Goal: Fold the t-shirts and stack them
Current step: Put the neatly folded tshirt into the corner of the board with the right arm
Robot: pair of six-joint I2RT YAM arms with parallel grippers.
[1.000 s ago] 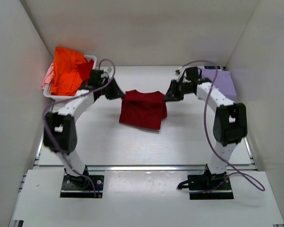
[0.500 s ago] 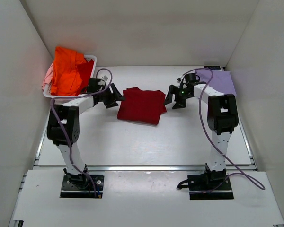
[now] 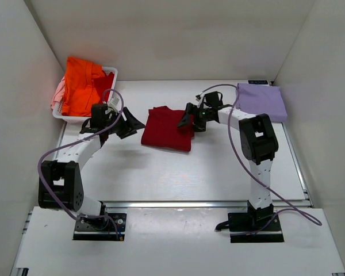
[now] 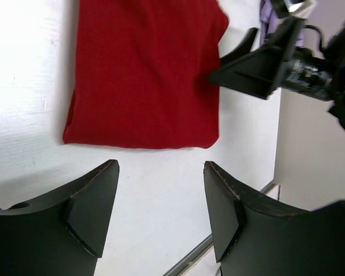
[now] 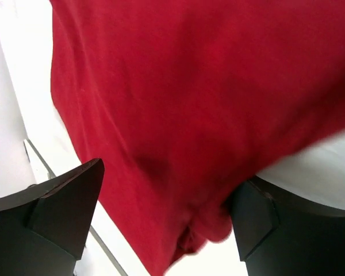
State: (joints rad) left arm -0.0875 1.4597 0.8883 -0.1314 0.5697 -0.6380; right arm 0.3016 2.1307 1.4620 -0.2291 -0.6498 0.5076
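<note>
The dark red t-shirt (image 3: 165, 129) lies folded flat on the table's middle; the left wrist view shows it as a neat rectangle (image 4: 144, 69). My left gripper (image 3: 136, 124) is open just left of it, over bare table (image 4: 161, 172), holding nothing. My right gripper (image 3: 185, 121) hangs open over the shirt's right edge; red cloth (image 5: 207, 86) fills the space under and between its spread fingers (image 5: 167, 187), and a corner touches one finger. A lavender t-shirt (image 3: 263, 100) lies folded at the back right. Orange (image 3: 80, 83) and pale pink (image 3: 57, 92) t-shirts sit in the basket.
The white slatted basket (image 3: 111, 72) stands at the back left against the wall. White walls close in the table on three sides. A metal rail (image 3: 178, 203) runs along the near edge in front of the arm bases.
Both grippers have opened and let go of the dark red shirt, which dropped flat onto the table. The left gripper drew back to the left; the right one moved left over the shirt's edge.
</note>
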